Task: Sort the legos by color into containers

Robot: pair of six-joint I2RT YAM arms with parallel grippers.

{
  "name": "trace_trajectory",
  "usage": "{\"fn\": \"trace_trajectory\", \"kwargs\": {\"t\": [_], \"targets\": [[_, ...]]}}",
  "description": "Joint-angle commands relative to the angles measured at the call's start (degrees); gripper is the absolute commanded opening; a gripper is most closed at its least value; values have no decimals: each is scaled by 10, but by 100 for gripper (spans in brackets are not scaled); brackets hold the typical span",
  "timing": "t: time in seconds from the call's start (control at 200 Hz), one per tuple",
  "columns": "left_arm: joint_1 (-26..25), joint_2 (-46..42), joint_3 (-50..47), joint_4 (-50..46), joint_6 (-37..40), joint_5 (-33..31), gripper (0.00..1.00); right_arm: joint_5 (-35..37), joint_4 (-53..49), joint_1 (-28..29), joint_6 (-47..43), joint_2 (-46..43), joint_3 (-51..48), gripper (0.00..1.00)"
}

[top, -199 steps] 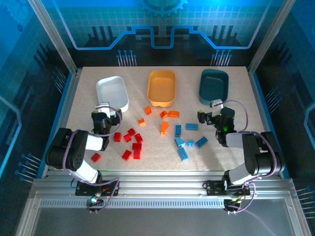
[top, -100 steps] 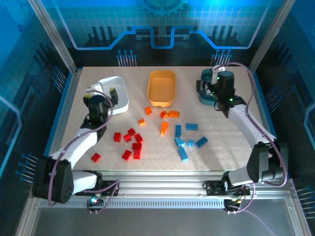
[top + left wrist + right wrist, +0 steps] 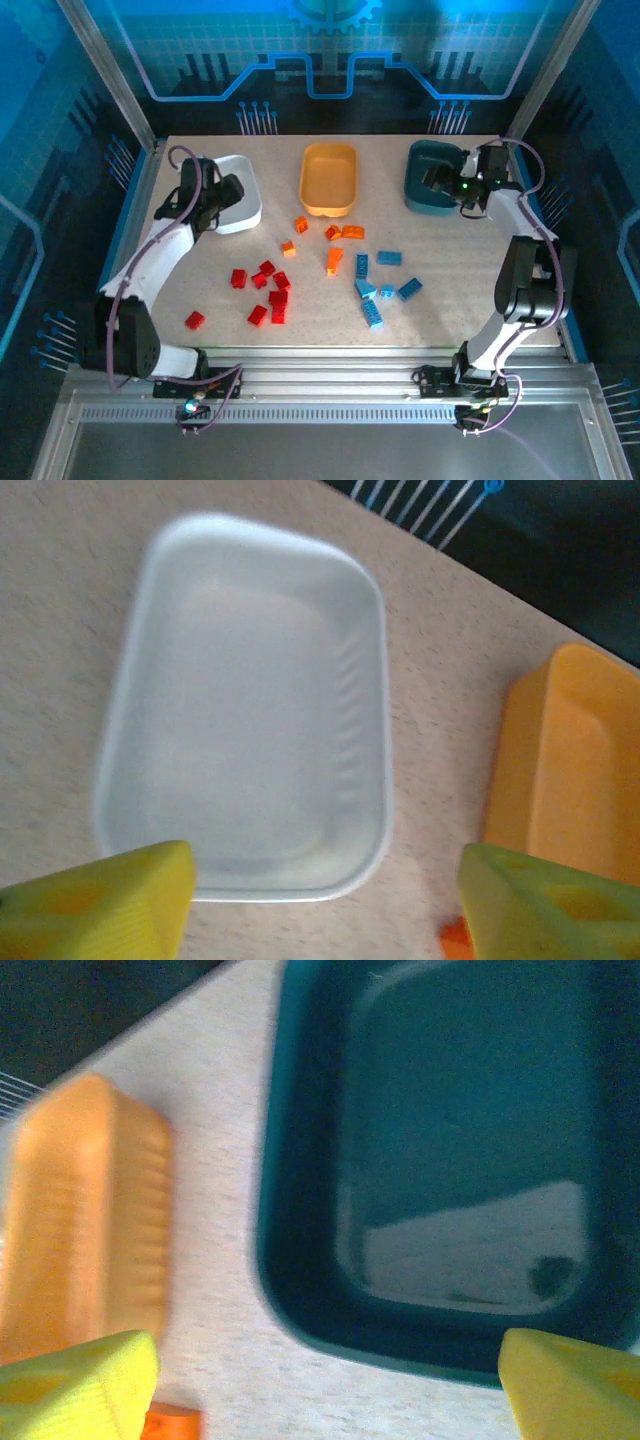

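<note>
Left tool (image 3: 325, 910) spread wide, empty, above white tub (image 3: 250, 680); right tool (image 3: 330, 1385) likewise above teal tub (image 3: 450, 1110).

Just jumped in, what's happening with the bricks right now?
Nothing is held. The left gripper, jaws open, hovers over the white tub; the right gripper, jaws open, over the dark teal tub. Both tubs look empty. The red bricks, orange bricks and blue bricks all lie loose on the table.
</note>
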Motion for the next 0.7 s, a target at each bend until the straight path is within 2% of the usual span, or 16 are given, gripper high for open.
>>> {"fn": "trace_trajectory", "kwargs": {"t": [0.0,0.03,0.065,0.105,0.145,0.175,0.23,0.265,0.335,0.445,0.57,0.695], "targets": [[4,55,68,-73,-13,83,54,60,-82,41,-33,28,73,73],[4,78,84,-82,-13,88,45,60,-88,41,-35,38,83,56],[4,104,105,-97,-17,93,37,62,-91,41,-35,50,92,42],[4,132,128,-111,-19,102,29,61,-94,43,-38,65,100,35],[4,158,151,-120,-16,120,28,52,-95,47,-44,76,111,32],[4,176,167,-124,-15,138,30,44,-96,51,-48,84,117,34],[2,207,193,-129,-10,168,44,38,-95,59,-52,97,127,42],[1,224,208,-132,-10,172,48,36,-97,63,-54,104,133,45],[0,254,233,-148,-16,157,49,30,-99,71,-54,120,149,52],[-3,276,249,-162,-18,117,52,30,-111,83,-60,148,175,57],[-4,278,241,-163,-23,77,55,27,-117,89,-57,184,198,57],[-4,304,249,-156,-22,86,54,29,-120,99,-62,217,224,56]]}}
